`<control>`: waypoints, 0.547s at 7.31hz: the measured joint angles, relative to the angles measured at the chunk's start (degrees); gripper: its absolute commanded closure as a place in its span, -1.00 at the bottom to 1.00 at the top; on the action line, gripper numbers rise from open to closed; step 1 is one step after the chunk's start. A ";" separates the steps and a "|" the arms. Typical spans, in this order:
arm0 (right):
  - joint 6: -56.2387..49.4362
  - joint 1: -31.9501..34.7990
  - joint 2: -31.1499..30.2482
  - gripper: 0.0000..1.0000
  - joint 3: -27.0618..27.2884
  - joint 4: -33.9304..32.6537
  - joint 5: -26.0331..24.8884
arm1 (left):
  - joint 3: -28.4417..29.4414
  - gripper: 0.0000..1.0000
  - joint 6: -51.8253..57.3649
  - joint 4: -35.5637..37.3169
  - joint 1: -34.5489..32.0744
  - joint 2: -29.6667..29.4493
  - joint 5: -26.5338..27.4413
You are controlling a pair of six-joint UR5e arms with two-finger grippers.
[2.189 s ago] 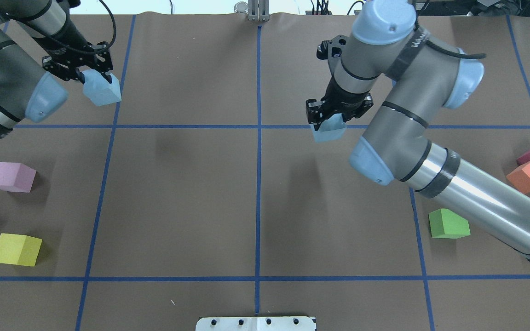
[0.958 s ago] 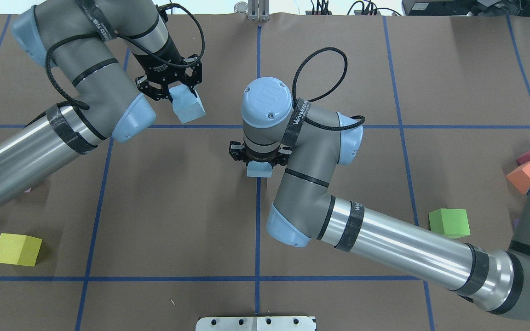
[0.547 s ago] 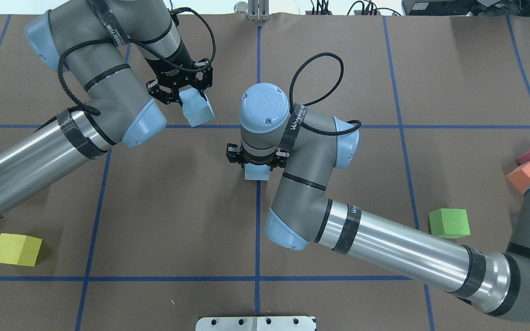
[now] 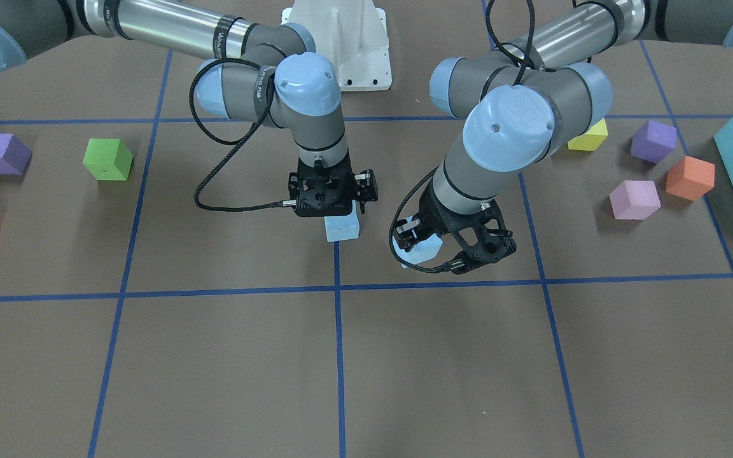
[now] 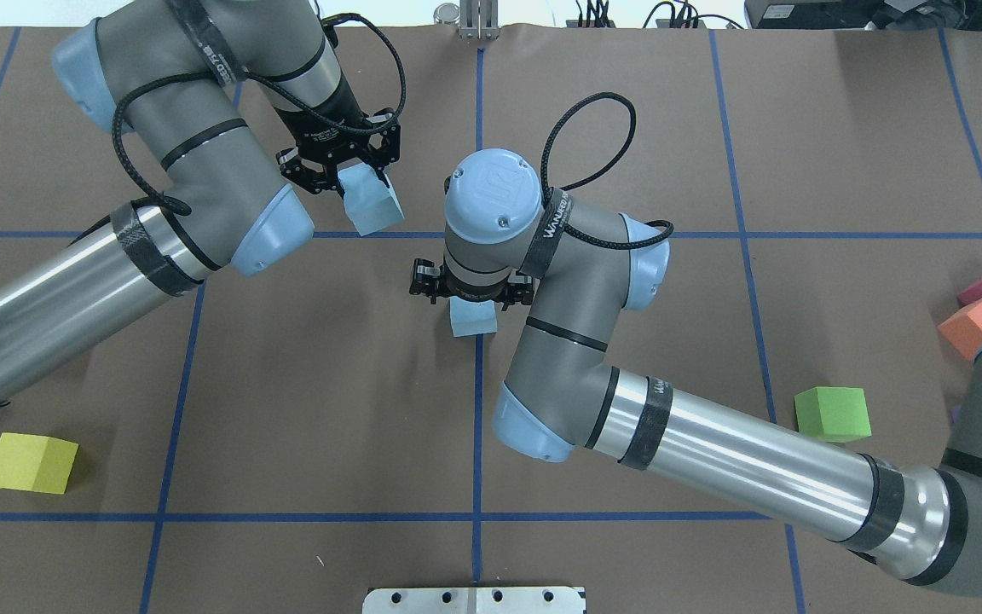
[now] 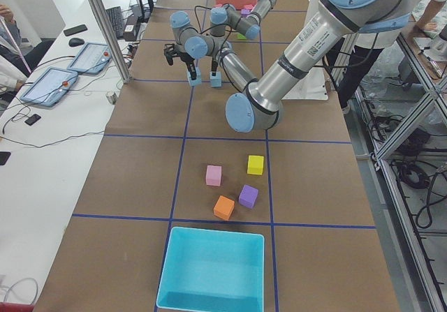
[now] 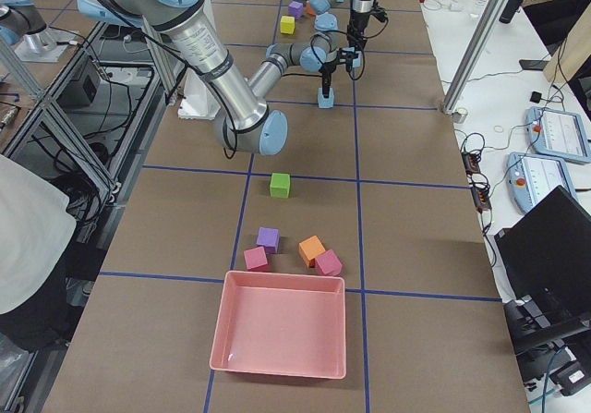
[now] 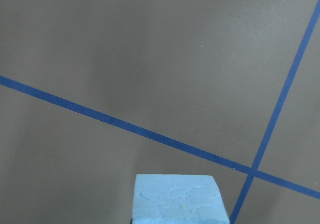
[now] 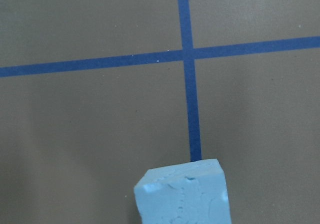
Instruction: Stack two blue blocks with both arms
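**First speaker:** What is shown around the blue tape cross [image 4: 337, 288] at the middle of the table?

**Second speaker:** Two pale blue foam cubes are shown, one pinched between black jaws. The centre blue cube [image 5: 472, 319] is beneath the open right gripper [image 5: 470, 298]. It is low, just on the robot's side of the cross. Whether it is touching the brown paper cannot be told. The raised blue cube [image 5: 372, 209] is pinched by the left gripper [image 5: 361, 177]. It is carried clear of the table, near the cross on the robot's left.

**First speaker:** How are the cubes expected to handle?

**Second speaker:** They are judged to be light, soft and slightly rough, so slipping is thought unlikely. They could be dented or skewed if squeezed hard. Hold is best taken on two opposite flat faces, towards the upper half. That way the underside is left free to be seated squarely on the cube below.
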 measured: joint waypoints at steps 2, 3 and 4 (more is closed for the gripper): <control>-6.91 5.21 -7.95 -1.00 7.89 -0.16 5.08 | -0.03 0.12 0.48 -0.29 2.26 -0.96 1.79; -9.08 7.04 -9.91 -1.00 9.51 -0.20 6.40 | 0.00 0.12 1.52 -0.33 4.02 -1.83 3.31; -10.99 8.26 -11.00 -1.00 10.07 -0.19 6.87 | 0.32 0.12 3.60 -0.32 5.62 -2.57 4.70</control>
